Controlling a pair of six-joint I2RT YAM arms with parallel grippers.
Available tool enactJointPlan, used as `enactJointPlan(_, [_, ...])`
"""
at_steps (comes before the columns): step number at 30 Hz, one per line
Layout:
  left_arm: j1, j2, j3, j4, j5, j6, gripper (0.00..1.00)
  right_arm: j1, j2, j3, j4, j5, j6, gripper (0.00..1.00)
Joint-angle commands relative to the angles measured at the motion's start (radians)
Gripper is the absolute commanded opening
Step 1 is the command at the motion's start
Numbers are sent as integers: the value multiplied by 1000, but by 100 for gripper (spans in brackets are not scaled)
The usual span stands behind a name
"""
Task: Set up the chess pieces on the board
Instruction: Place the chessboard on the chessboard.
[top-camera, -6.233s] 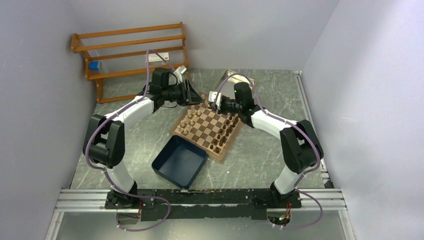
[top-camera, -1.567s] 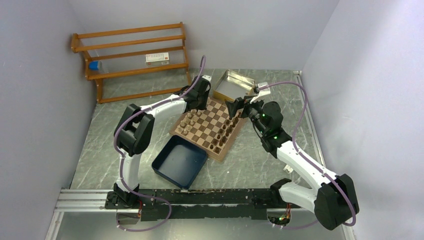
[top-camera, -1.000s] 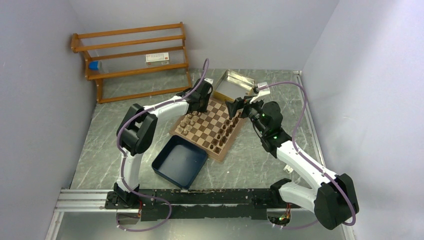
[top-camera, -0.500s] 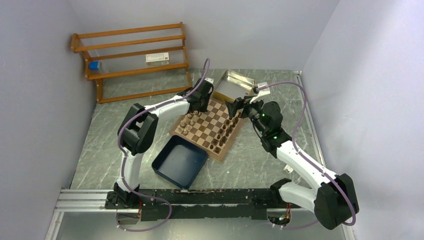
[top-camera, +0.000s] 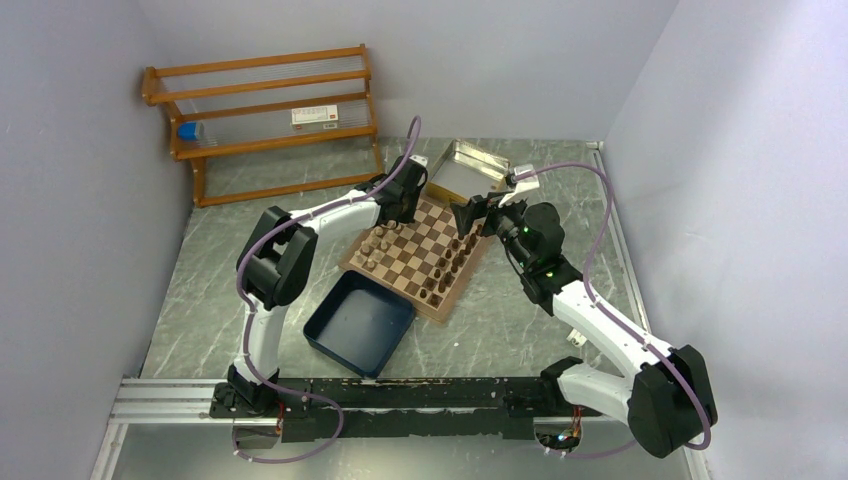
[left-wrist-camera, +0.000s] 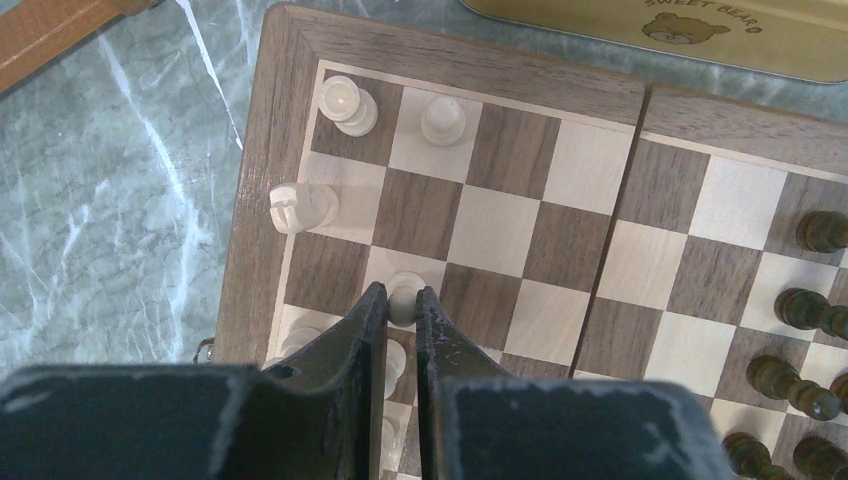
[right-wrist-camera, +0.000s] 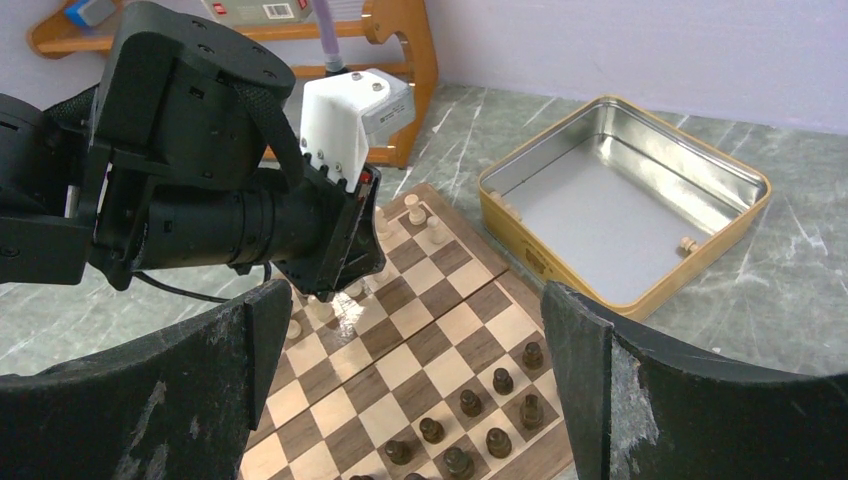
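The board (top-camera: 415, 255) lies on the far half of the worktop, turned so one corner points to the far edge. It is wood, with dark brown and cream squares, a brown border and a fold seam across the middle. Its far corner lies just beside the tin (top-camera: 465, 170), and its near-left edge is close to the blue tray (top-camera: 360, 322).

The light pieces (top-camera: 378, 245) stand in a cluster along the board's left side. The dark pieces (top-camera: 447, 265) stand in two rows along its right side. In the left wrist view, three pale ones are set at a corner of the board: a rook (left-wrist-camera: 345, 100) on the corner square, a round-topped one (left-wrist-camera: 443, 115) on the next square, and a knight (left-wrist-camera: 300, 208) at the border. The middle squares are bare.

The left gripper (left-wrist-camera: 400, 305) is over the board's far-left side, pointing down. Its jaws are nearly together, pinching a round-headed pale pawn (left-wrist-camera: 403, 298) over a cream square in the third row. Whether its base touches the board cannot be told.

The right gripper (right-wrist-camera: 410, 300) hangs above the board's far-right side with its jaws spread wide and nothing between them.

Two small tan pieces lie in the tin, one near its right wall and one by its left wall.

A wooden rack (top-camera: 265, 110) stands at the worktop's far-left corner.
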Motion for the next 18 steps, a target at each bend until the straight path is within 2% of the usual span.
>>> enactJointPlan(1, [-7,20,28,-12,-17,13,17,-2,1,-16,39,9,-6,100])
enactJointPlan(9, [-6,24,30,-18,-21,18,20,-2,1,-13,37,10,-8,100])
enactJointPlan(18, [-6,28,41,-26,-18,24,31,-2,3,-15,40,11,-8,100])
